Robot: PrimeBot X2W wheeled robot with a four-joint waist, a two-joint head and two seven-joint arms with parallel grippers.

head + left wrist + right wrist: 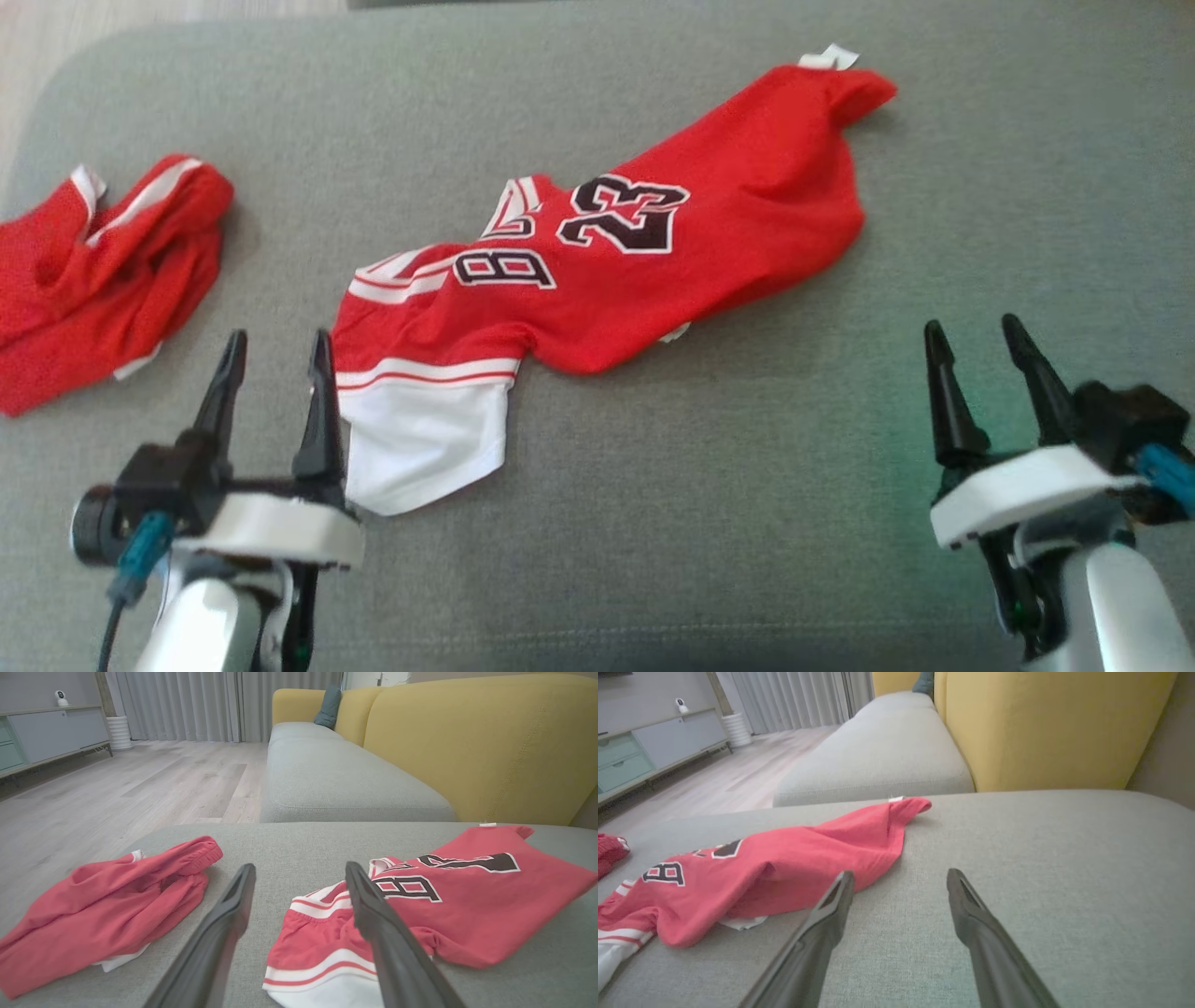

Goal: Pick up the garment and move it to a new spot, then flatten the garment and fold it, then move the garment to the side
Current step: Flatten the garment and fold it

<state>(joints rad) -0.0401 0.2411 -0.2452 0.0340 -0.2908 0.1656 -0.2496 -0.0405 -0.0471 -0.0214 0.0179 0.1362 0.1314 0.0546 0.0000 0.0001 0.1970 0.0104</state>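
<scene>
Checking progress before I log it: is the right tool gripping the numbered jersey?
No, the right tool stands open over the grey cushion, apart from the red jersey.

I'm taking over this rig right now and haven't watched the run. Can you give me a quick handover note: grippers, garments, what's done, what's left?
Grippers: the left gripper is open and empty, beside the white hem of the red jersey. The right gripper is open and empty, over the bare grey cushion to the jersey's right.
Things: the jersey lies rumpled across the middle of the cushion, number 23 up. A second red garment is bunched at the cushion's left end.
Done: nothing is flattened or folded. I cannot tell if the jersey has been moved.
Left: grasp, flatten, fold, move aside.
</scene>
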